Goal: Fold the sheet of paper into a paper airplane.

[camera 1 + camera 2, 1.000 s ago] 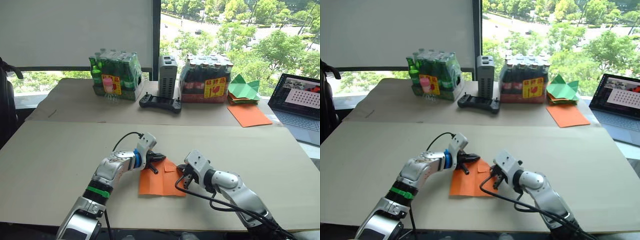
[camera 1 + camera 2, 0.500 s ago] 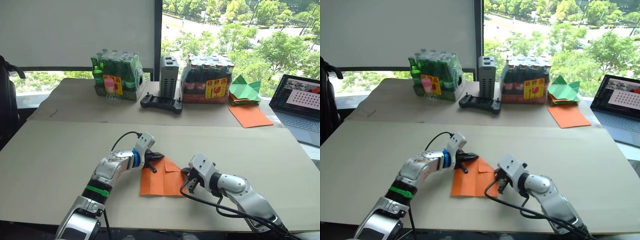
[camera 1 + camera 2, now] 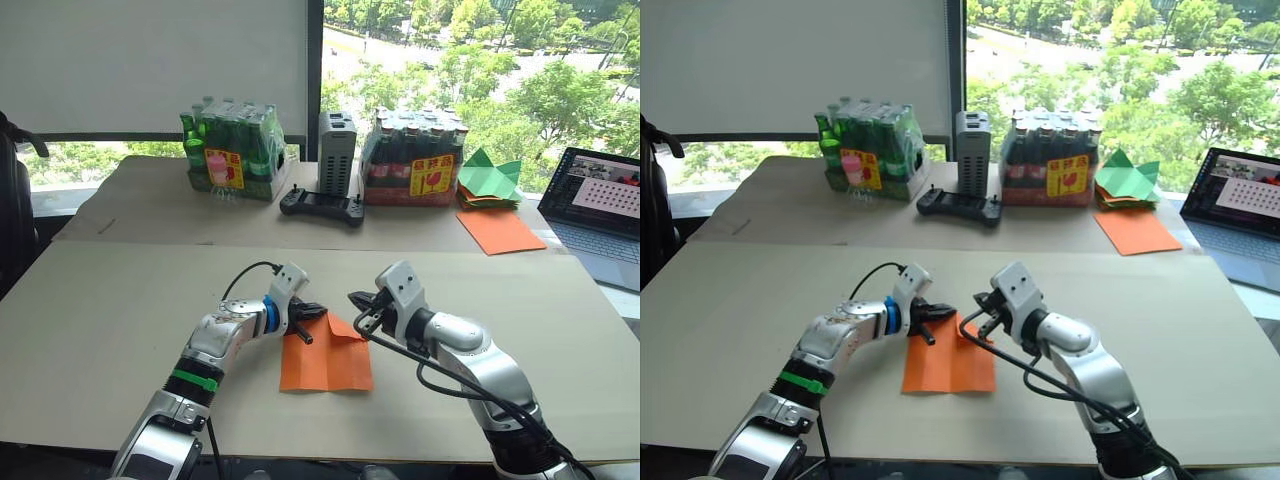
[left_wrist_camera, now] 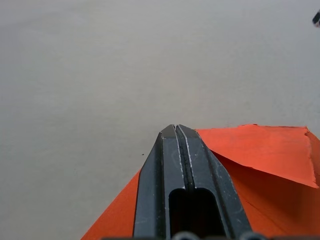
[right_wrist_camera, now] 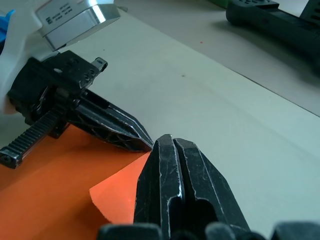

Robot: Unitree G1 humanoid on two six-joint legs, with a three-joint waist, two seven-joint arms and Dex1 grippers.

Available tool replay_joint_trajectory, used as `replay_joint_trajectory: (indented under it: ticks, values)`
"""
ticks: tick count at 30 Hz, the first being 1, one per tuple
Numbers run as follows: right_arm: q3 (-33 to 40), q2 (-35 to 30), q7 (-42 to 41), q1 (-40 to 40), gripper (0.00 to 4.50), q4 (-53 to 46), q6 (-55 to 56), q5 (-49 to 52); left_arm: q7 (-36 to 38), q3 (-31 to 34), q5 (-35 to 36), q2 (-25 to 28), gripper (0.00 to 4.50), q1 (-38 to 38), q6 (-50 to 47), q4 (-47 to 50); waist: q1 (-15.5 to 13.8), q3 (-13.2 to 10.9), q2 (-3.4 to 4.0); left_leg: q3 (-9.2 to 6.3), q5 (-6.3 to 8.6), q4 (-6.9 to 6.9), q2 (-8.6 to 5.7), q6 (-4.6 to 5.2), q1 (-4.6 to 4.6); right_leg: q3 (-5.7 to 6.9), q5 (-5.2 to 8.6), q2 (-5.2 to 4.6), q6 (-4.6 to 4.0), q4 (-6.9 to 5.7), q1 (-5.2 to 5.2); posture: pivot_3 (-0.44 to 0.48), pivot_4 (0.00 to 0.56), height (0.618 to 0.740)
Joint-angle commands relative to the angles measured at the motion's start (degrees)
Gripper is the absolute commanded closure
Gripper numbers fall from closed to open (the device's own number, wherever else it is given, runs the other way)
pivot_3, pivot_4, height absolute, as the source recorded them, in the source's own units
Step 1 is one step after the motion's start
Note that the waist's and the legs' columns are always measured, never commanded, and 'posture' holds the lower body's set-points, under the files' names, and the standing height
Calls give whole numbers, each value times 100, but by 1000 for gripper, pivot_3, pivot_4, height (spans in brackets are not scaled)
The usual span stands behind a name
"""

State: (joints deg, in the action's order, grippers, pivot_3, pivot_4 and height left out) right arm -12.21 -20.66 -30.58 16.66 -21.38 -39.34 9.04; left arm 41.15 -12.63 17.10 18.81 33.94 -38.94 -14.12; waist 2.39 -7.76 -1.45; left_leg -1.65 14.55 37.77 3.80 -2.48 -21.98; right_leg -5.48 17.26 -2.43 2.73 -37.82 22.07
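The sheet of paper point(image 3: 325, 362), bright orange with a folded flap at its far right corner, lies flat on the cardboard-covered table point(image 3: 120, 300). My left gripper point(image 3: 320, 311) is shut, and its tip rests on the paper's far edge; the left wrist view shows its shut fingers point(image 4: 175, 129) over the orange paper point(image 4: 260, 150). My right gripper point(image 3: 356, 298) is shut and hovers just right of the left one, above the paper's far corner. In the right wrist view, its closed tips point(image 5: 172, 140) sit close to the left gripper point(image 5: 142, 144), with the flap point(image 5: 115, 187) below.
At the back stand a pack of green bottles point(image 3: 232, 150), a grey device point(image 3: 336, 150), a black controller point(image 3: 320, 206) and a pack of dark bottles point(image 3: 415, 160). Green paper shapes point(image 3: 488, 178), a larger orange sheet point(image 3: 497, 231) and a laptop point(image 3: 605, 200) are at the far right.
My right gripper lifted from the paper's right edge and moved away from me to the far corner, beside the left gripper. The left gripper stayed in place.
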Motion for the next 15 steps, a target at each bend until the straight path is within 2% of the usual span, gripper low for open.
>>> replay_joint_trajectory:
  ticks: [1,8,15]
  values:
    - [-149,3,-22,-68,4416,97,266,-78,-204,-82,-352,112,4500,-162,-181,-357,2,0,0,0,0,0,0,0,-1,-1,0,0,0,0,0,0,150,740]
    - [-213,94,103,-79,4416,673,501,-224,-212,63,-253,162,4500,-212,-291,-203,10,0,0,1,0,0,0,0,-1,-1,0,0,0,1,1,0,150,740]
    - [-452,-40,-17,-164,4416,845,495,-434,-224,430,-62,149,4500,-248,-433,-23,26,-1,1,1,0,-3,1,0,-3,-1,0,1,0,0,7,0,150,740]
